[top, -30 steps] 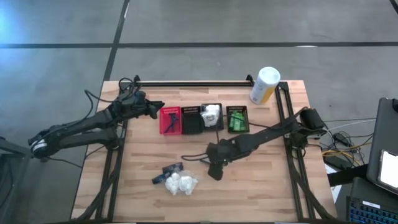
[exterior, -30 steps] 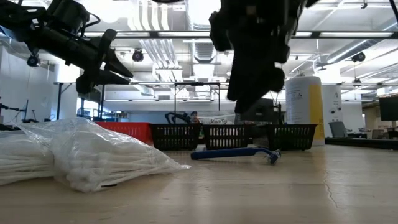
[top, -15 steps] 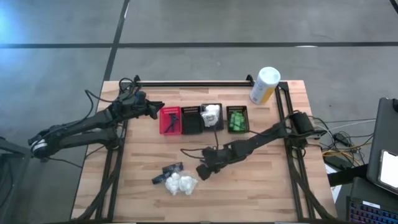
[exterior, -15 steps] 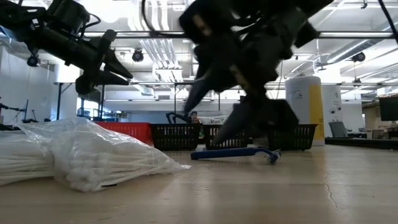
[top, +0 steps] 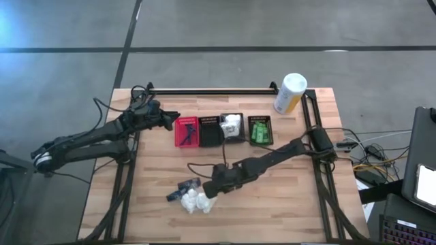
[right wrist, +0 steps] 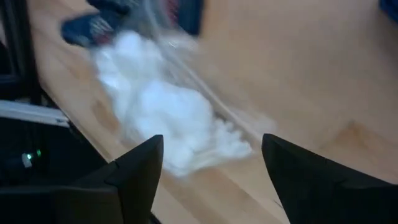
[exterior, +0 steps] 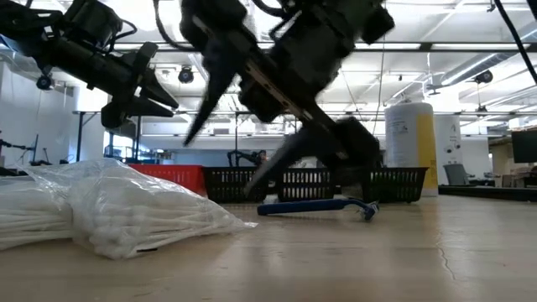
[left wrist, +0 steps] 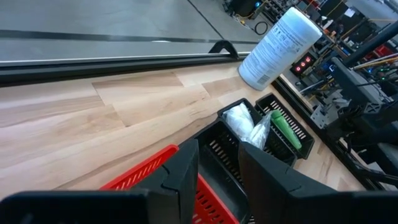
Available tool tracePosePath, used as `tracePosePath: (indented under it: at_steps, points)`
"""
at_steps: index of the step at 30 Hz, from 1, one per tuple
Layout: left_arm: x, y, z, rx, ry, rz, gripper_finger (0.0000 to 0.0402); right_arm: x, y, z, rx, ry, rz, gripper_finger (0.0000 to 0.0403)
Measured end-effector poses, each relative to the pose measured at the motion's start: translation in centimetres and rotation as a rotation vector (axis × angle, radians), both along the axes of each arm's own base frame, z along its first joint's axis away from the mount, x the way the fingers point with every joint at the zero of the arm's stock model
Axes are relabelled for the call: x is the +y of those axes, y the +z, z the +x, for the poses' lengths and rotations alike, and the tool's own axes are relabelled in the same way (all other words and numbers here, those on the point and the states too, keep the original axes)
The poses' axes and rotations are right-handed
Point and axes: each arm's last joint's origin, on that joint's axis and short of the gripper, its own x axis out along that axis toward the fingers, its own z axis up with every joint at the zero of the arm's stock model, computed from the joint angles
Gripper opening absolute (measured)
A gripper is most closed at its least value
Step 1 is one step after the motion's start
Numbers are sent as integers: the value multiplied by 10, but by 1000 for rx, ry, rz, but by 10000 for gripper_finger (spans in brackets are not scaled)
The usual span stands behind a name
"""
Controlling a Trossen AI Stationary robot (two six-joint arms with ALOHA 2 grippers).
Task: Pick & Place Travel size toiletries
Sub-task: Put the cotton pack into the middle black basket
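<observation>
I counted four small mesh baskets in a row: one red basket (top: 185, 131) and three black baskets (top: 233, 129). One tall white-and-yellow canister (top: 289, 93) stood behind them. One blue razor (exterior: 317, 206) lay on the wood, and near it one heap of white plastic-wrapped bundles (top: 197, 201).

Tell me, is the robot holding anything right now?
No. The right tool is open, empty, above the white plastic-wrapped bundles. The left tool, over the red basket, holds nothing.

Wooden table (top: 157, 197) with baskets (top: 223, 130), canister (top: 289, 93), wrapped bundles (top: 196, 201).
</observation>
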Motion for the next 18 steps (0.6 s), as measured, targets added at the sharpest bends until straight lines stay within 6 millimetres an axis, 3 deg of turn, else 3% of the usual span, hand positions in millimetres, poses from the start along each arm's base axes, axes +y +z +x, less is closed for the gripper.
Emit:
tracePosePath:
  at_steps: [4, 10, 18]
  points:
    - [0, 0, 0, 1, 0, 0, 120, -5, 17, 12, -67, 44, -53, 276]
    - [0, 0, 0, 1, 0, -1, 120, -31, 20, 20, 106, 9, 68, 268]
    - [0, 0, 0, 4, 0, -2, 120, -22, 39, 33, 121, -78, 163, 268]
